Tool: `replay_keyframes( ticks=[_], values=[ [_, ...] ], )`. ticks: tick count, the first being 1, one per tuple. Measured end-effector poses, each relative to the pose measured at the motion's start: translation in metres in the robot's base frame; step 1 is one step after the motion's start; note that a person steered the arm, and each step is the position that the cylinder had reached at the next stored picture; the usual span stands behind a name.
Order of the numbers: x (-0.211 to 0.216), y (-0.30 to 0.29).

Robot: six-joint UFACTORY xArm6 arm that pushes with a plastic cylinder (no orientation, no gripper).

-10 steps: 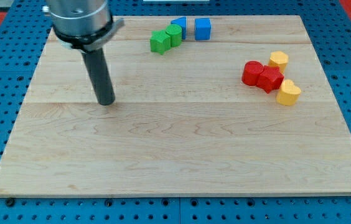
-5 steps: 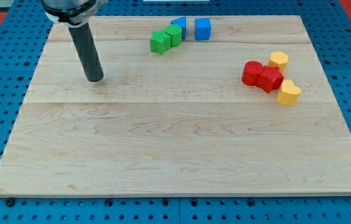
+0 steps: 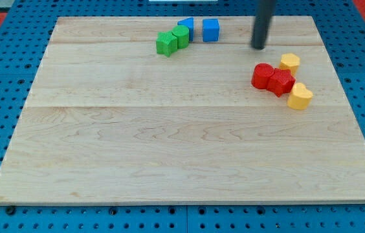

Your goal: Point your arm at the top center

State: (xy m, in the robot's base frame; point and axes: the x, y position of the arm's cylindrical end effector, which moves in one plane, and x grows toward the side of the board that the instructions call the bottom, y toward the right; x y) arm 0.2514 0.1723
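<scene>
My tip (image 3: 259,46) stood on the wooden worktop (image 3: 169,142) near the view's top, right of centre. It sat apart from every block: the blue cube (image 3: 211,30) lay to its left, and the red pair (image 3: 272,78) lay just below it toward the view's right. I had no gripper to report, only the bare rod, so nothing was held.

Left of the blue cube sat another blue block (image 3: 186,26), partly hidden behind two touching green blocks (image 3: 172,41); its shape I could not make out. One yellow block (image 3: 290,62) sat just above the reds, another (image 3: 300,96) just below them.
</scene>
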Motion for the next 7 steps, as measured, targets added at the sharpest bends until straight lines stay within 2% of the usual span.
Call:
replay_keyframes(
  ticks=[1, 4, 7],
  values=[
    [-0.06, -0.034],
    [-0.059, -0.156],
    [-0.058, -0.146]
  ],
)
